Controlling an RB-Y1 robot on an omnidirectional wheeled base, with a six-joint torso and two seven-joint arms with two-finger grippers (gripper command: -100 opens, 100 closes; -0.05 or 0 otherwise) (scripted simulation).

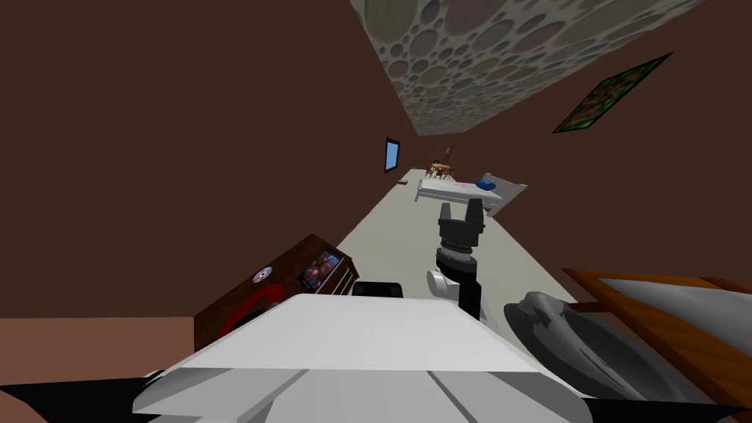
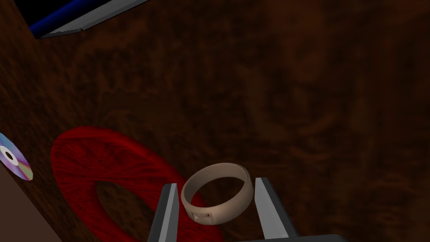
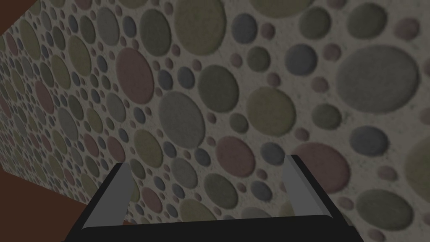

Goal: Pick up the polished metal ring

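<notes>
A pale, polished metal ring (image 2: 226, 212) sits between the two fingers of my left gripper (image 2: 215, 182), and both fingers press its sides. It is over the dark wooden dresser top (image 2: 294, 105), overlapping the rim of a flat red hoop (image 2: 79, 159). I cannot tell whether the ring is touching the wood or lifted off it. My right gripper (image 1: 461, 213) is raised in front of my chest, open, with nothing between its fingers (image 3: 121, 189).
On the dresser (image 1: 220, 323) lie a shiny disc (image 2: 14, 161), the red hoop (image 1: 250, 308) and a framed picture (image 1: 319, 268). A blue-edged book (image 2: 84, 19) lies beyond. A white bed (image 1: 463, 191) stands far down the pale floor; a wooden-framed object (image 1: 661, 316) is close on the right.
</notes>
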